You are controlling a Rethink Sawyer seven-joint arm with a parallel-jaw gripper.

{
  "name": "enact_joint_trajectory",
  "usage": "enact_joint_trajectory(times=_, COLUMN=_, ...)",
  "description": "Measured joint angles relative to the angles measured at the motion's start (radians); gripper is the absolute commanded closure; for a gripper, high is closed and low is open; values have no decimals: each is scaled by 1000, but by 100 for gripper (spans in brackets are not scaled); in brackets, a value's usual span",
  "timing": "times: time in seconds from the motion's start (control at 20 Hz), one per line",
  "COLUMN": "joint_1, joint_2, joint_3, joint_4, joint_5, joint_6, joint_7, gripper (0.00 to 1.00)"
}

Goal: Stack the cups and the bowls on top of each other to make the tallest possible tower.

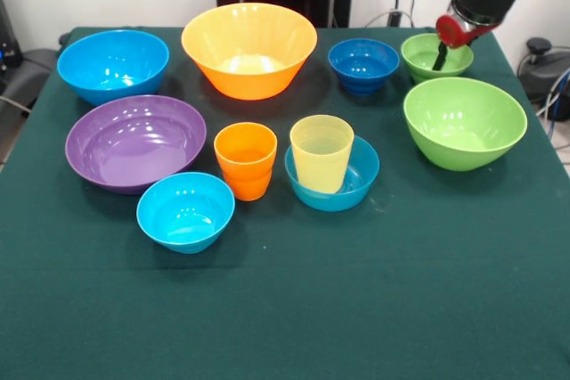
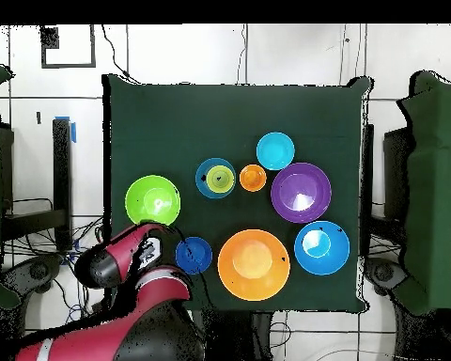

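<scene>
nearest me sits a small light blue bowl (image 1: 185,211); at its 2 o'clock the yellow cup (image 1: 321,153) stands inside another light blue bowl (image 1: 356,181), the orange cup (image 1: 246,159) just beside. far off at 1 o'clock the gripper (image 1: 440,56) dips into the small green bowl (image 1: 456,61); whether its fingers are apart, i can't tell.

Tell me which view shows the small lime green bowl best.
The front view: the small lime green bowl sits open to the camera, the end effector dipping into it. In the overhead view the arm hides it.
</scene>
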Motion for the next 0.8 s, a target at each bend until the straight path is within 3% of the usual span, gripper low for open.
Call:
enact_joint_trajectory(times=0.35, joint_1=41, joint_2=-1, joint_3=-28, joint_4=0, joint_5=-14, joint_6=-15, joint_7=0, gripper=0)
enact_joint_trajectory(times=0.8, joint_1=45, joint_2=-26, joint_3=-37, joint_4=0, joint_5=-14, joint_6=-32, joint_7=0, gripper=0)
